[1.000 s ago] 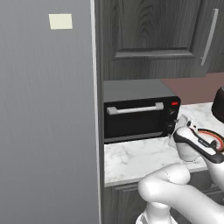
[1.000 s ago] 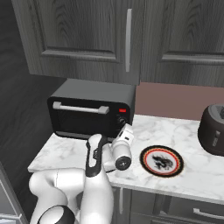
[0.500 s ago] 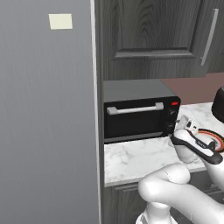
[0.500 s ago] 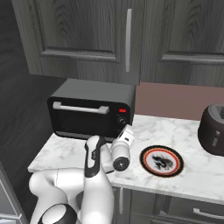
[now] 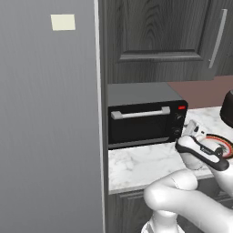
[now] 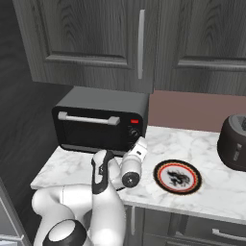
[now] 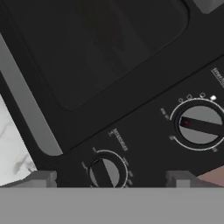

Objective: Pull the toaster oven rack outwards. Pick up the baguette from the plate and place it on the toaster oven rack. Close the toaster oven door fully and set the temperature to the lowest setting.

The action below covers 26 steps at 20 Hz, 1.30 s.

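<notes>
Left base view: the white arm bends forward over the marble counter (image 5: 136, 166), its gripper (image 5: 191, 129) reaching toward the knob side of the boxy black toaster oven (image 5: 145, 116), whose door (image 5: 139, 125) is shut. Right base view: the empty plate (image 6: 177, 176), orange-rimmed, lies just right of the wrist. Hand view: spread fingertips (image 7: 41, 178) grasp nothing, straddling one round knob (image 7: 105, 173); another knob (image 7: 199, 124), possibly the temperature dial, sits beside it.

toaster oven door (image 7: 96, 48) cropped, knob labels unreadable
</notes>
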Tool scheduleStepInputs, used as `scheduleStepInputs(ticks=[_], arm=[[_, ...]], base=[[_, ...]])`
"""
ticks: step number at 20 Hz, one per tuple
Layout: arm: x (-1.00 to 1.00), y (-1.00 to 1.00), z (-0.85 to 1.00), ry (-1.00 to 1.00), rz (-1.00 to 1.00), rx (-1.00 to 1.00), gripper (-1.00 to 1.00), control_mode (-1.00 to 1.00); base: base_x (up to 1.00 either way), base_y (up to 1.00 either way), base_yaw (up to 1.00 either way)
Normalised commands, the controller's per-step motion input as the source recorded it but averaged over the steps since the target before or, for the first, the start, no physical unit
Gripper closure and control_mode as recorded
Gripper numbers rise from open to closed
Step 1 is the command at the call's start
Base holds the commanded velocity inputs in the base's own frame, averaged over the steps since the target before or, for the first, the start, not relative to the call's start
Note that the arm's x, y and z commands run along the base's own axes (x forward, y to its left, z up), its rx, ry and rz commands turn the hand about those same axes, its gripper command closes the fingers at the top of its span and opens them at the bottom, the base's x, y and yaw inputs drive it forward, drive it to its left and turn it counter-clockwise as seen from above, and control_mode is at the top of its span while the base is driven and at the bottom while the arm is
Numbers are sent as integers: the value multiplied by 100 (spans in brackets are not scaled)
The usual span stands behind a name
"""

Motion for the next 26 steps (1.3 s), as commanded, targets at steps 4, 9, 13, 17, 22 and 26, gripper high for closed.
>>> scheduleStepInputs(ticks=[4, 9, 13, 17, 22, 26], arm=[[8, 0, -1, 0, -1, 0, -100, -100], [13, 0, 0, 0, 0, 0, -100, -100], [4, 0, -6, 0, 0, 0, -100, -100], [0, 0, -23, 0, 0, 0, -100, -100], [1, 0, -19, 0, 0, 0, -100, -100], [12, 0, 0, 0, 0, 0, -100, -100]], base=[[0, 0, 0], [0, 0, 0], [0, 0, 0], [0, 0, 0], [0, 0, 0], [0, 0, 0]])
